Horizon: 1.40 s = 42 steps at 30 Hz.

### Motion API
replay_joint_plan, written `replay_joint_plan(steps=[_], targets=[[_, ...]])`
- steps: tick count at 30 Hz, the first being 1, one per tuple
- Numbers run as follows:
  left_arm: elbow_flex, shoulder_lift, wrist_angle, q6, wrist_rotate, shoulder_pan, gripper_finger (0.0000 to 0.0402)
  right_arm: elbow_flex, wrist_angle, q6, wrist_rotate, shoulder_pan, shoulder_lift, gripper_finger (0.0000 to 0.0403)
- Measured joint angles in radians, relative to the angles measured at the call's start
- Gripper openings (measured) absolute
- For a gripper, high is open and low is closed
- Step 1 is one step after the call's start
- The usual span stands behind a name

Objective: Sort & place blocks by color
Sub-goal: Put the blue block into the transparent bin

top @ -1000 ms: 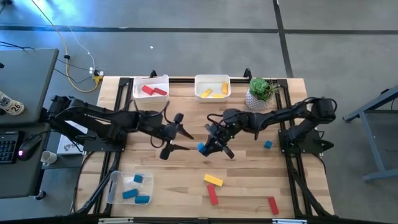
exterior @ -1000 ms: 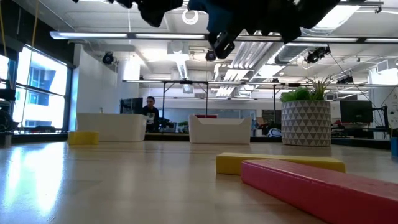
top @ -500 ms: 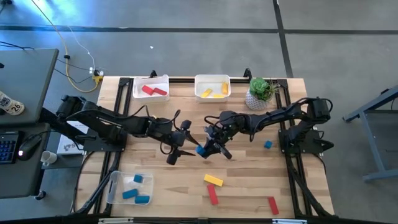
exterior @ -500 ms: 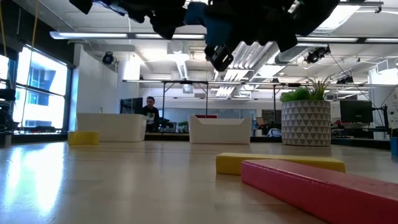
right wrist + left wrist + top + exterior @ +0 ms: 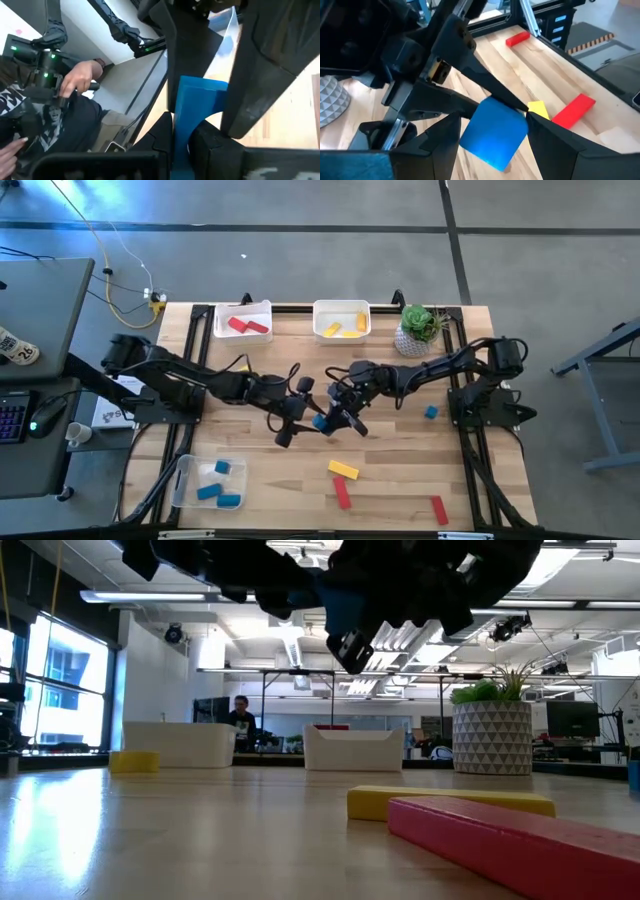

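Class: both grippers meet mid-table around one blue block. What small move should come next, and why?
Probably the left gripper closes on the blue block: its fingers stand open either side of it, while the right gripper holds it above the table. The blue blocks' bin is on the left.

Both arms are matte black, built of slim jointed links with thin dark cables looped along them. The left gripper (image 5: pixel 296 420) has long flat wedge-shaped fingers (image 5: pixel 440 145) of dull black plastic. The right gripper (image 5: pixel 336 418) has the same blunt black fingers (image 5: pixel 265 75).
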Motion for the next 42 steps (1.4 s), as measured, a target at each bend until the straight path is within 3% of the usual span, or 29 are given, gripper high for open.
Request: replay_joint_plan(steps=[10,19,25,37,42], targets=[[-0.001,0.018,0.034,0.066,0.001,-0.001,0.0202,0.000,-0.018,0.026,0.005,0.001,-0.002,0.0021],[-0.001,0.018,0.027,0.102,0.018,-0.004,0.0121,0.000,-0.022,0.028,0.008,0.002,-0.002,0.0021],[-0.001,0.018,0.027,0.116,0.022,-0.011,0.0116,0.000,-0.020,0.044,0.005,0.002,-0.002,0.0028],[0.000,0.015,0.011,0.070,-0.001,-0.018,0.0114,0.000,-0.028,0.029,0.105,0.019,-0.002,0.0146],[0.003,0.015,-0.058,0.006,-0.024,-0.024,0.0112,0.000,-0.022,0.094,0.122,-0.010,0.000,0.0181]])
